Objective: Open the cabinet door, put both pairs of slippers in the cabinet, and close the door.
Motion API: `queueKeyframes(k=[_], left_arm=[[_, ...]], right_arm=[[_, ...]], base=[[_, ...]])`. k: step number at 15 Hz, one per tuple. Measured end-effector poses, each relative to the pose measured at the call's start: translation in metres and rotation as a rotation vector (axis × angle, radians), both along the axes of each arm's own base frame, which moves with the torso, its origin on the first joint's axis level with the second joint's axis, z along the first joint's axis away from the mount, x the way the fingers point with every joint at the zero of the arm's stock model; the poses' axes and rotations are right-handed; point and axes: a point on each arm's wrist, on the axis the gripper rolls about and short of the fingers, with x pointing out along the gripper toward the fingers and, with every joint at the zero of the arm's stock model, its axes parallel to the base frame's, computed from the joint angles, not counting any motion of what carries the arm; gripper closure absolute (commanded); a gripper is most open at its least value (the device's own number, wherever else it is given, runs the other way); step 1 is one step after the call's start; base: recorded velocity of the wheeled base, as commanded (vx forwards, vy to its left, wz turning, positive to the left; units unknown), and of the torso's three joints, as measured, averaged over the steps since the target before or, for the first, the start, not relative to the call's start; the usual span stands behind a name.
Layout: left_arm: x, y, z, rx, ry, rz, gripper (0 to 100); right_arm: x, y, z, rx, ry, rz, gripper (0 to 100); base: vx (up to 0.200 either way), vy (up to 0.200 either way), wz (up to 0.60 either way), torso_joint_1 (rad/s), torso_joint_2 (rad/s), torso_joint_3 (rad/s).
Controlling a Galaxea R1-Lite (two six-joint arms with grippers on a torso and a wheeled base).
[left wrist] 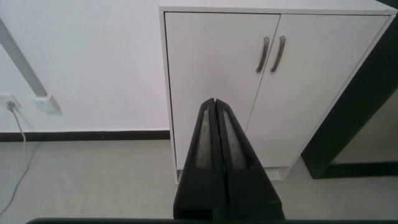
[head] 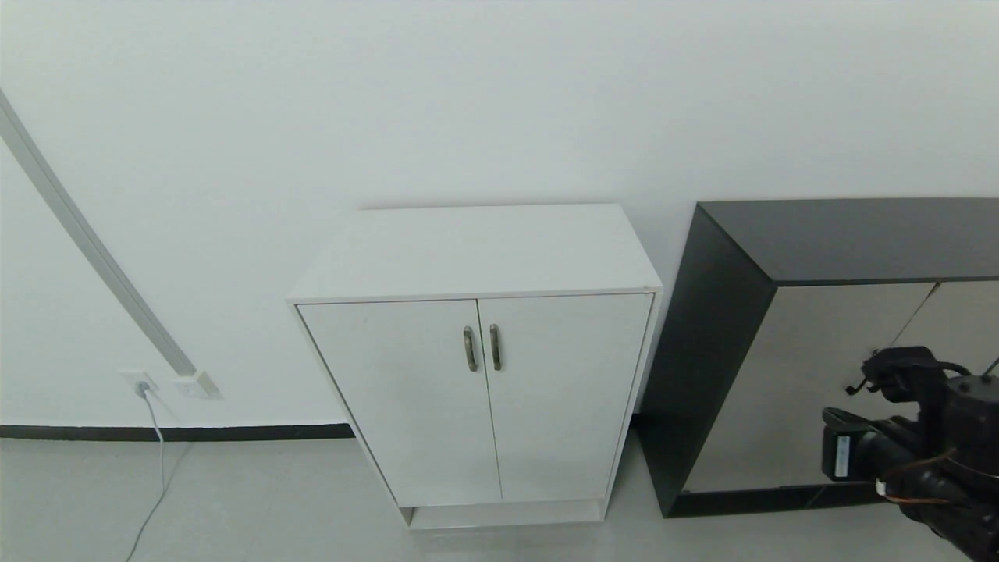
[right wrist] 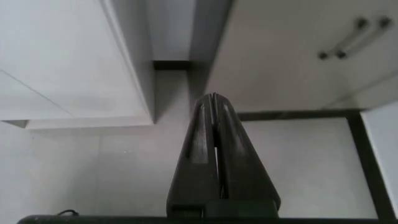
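Left wrist view: left gripper (left wrist: pixel 215 101) jaws clenched, empty; right gripper (right wrist: pixel 214 96) likewise; cabinet (head: pixel 406 390) doors closed.

Smooth matt white cabinet (head: pixel 406 398), dull brushed-metal handles (head: pixel 471 348), matt black unit (head: pixel 706 343) with plain light-grey front, smooth faintly shiny grey floor (head: pixel 257 499)
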Motion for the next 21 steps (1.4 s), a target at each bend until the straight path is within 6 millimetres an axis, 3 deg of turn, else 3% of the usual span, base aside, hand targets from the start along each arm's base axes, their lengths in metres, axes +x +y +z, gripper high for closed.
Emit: queueKeyframes(k=[3,9,17,21], left_arm=[[0.000,0.000,0.000,0.000,0.000,0.000,100],[0.000,0.000,0.000,0.000,0.000,0.000,100],[0.000,0.000,0.000,0.000,0.000,0.000,100],[0.000,0.000,0.000,0.000,0.000,0.000,100]], right_arm=[[-0.042,-0.019,-0.003,-0.010,0.005,-0.033,100],[-0.098,-0.034,0.001,-0.002,0.043,0.006,100],[-0.163,-0.046,-0.017,0.064,0.121,0.211,100],[-0.174,-0.048,-0.020,0.076,0.087,0.233,100]], base=[[0.000,0.000,0.00,0.000,0.00,0.000],[0.000,0.000,0.00,0.000,0.00,0.000],[0.000,0.000,0.00,0.000,0.00,0.000],[0.000,0.000,0.00,0.000,0.00,0.000]])
